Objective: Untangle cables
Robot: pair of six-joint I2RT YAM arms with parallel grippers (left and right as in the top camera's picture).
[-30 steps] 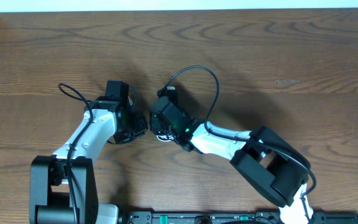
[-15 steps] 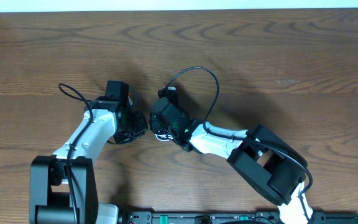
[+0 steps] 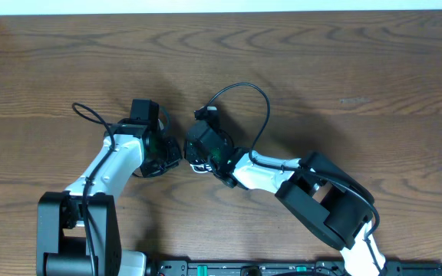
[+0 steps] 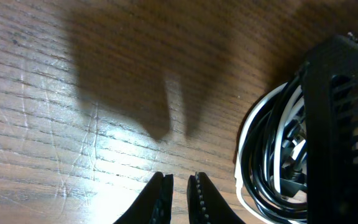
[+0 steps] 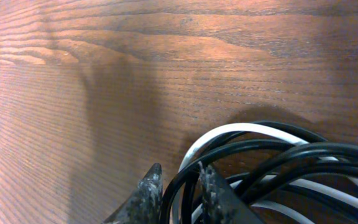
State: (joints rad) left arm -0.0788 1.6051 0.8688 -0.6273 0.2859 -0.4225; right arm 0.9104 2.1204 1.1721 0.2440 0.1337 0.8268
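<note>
The cables, a light, limp, springy bundle on the worktop, looked best taken by one outer loop: the right pincer was closing on a black strand, while the left pincer sat nearly clenched on nothing.

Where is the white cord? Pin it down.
The white cord lies coiled in the bundle of black cords on the table, mid-table between both wrists, directly ahead of the right pincer.
</note>
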